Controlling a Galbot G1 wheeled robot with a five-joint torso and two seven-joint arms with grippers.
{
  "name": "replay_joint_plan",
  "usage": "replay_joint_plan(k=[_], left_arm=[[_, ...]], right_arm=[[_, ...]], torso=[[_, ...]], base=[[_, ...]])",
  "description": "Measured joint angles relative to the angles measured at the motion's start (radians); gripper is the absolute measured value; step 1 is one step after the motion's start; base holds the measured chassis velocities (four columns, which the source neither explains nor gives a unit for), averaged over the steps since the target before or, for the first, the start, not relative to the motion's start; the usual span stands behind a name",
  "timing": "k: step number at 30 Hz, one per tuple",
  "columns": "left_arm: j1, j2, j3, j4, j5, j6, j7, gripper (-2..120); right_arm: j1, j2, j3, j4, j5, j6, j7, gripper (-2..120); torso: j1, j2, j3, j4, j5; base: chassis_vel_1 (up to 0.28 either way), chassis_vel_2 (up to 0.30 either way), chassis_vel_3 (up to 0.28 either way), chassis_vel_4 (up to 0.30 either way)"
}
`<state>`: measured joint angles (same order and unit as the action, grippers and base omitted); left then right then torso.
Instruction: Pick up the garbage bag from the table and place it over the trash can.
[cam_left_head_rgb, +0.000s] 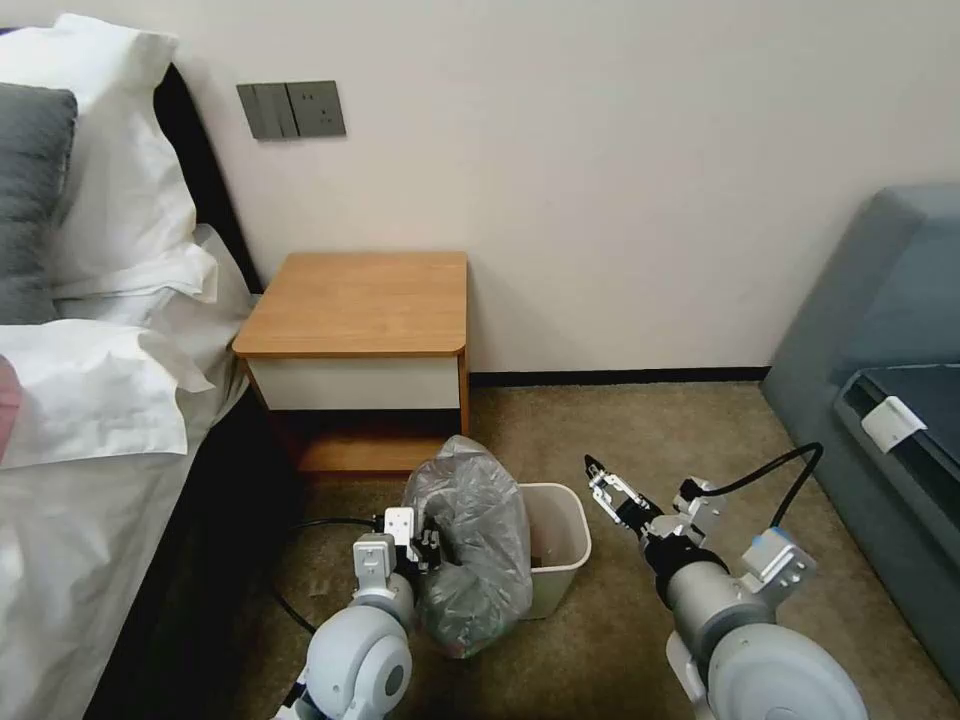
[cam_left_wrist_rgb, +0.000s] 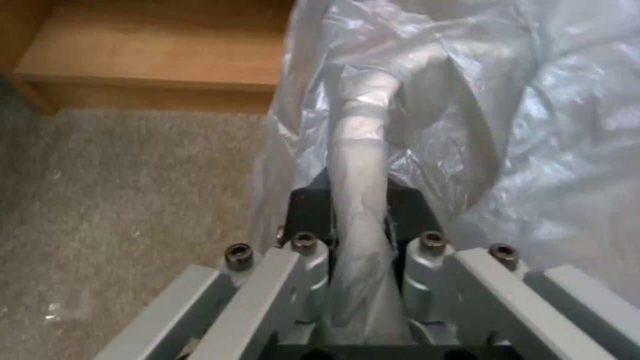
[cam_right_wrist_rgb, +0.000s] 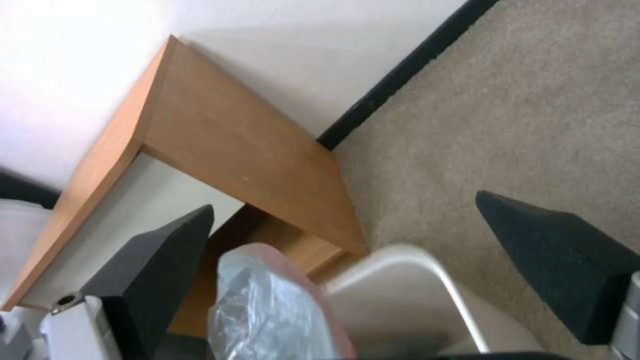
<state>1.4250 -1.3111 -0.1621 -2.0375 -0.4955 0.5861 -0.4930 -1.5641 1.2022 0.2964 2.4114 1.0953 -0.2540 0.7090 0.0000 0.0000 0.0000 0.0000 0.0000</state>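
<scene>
While left claw (cam_left_head_rgb: 428, 548) clamps can rim through garbage bag (cam_left_head_rgb: 470, 545), bag drapes over near-left rim of trash can (cam_left_head_rgb: 558, 545), desk (cam_left_head_rgb: 360, 305) behind bare. Right claw (cam_left_head_rgb: 597, 478) wide open, empty, just right of can. Best bet: right claw catches free edge, spreads mouth across rim.

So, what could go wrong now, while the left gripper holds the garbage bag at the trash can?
1. The left gripper pinches the can's rim through the garbage bag, so the plastic may slip or tear.
2. The bag hangs bunched over the near left side of the trash can, partly outside it; its mouth may not spread over the rim.
3. The right gripper is open beside the can, touching nothing; the light can could tip if the bag drags on it.
</scene>
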Motion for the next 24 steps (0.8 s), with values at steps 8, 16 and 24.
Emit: replay_joint_plan(k=[8, 16, 24], left_arm=[[0.014, -0.001, 0.002, 0.001, 0.002, -0.051, -0.008, 8], [0.088, 0.003, -0.062, -0.057, 0.055, -0.285, 0.044, 8], [0.184, 0.016, -0.129, -0.139, 0.155, -0.413, 0.133, 8]], right_arm=[[0.011, -0.009, 0.001, 0.019, -0.002, 0.001, -0.008, 100], [0.021, -0.117, 0.004, 0.087, -0.064, -0.039, -0.188, 100], [0.097, -0.252, -0.093, 0.085, -0.077, -0.144, -0.366, 100]], torso=[[0.0, 0.0, 0.0, -0.0001, 0.0], [0.0, 0.0, 0.0, -0.0001, 0.0001], [0.0, 0.0, 0.0, 0.0003, 0.0]], base=[[0.0, 0.0, 0.0, 0.0], [0.0, 0.0, 0.0, 0.0], [0.0, 0.0, 0.0, 0.0]])
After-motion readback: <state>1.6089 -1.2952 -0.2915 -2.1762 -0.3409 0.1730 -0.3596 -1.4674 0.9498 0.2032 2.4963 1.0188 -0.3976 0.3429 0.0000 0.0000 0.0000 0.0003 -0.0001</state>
